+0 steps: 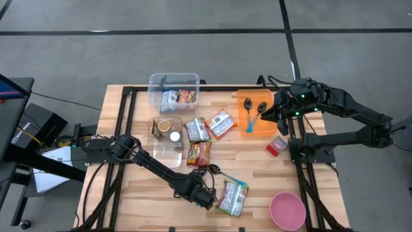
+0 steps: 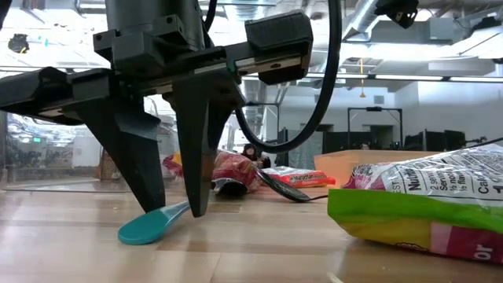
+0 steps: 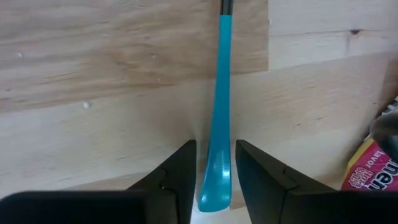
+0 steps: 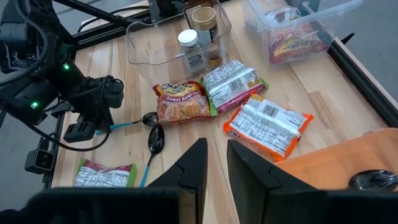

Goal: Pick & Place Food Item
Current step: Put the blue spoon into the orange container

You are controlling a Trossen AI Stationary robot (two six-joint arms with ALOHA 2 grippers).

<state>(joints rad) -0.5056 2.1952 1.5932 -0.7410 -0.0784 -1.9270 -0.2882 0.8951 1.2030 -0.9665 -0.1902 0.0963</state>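
Left gripper [image 3: 212, 177] straddles the flat end of a slim teal plastic spoon [image 3: 217, 124], jaws either side and close to it but not visibly pinching.

Lying flat on the wooden table [image 1: 129, 206], just beside the green-edged noodle packet [image 1: 233, 196], the spoon looks light, stiff and slick; I judge mid-handle the surest hold. Right gripper [image 4: 214, 163], fingers nearly together and holding nothing, hangs well away over the orange tray [image 1: 250, 98]. Counted: four loose noodle packets, with more in the clear tub [image 1: 174, 87]; four spoons; one pink bowl [image 1: 287, 211].
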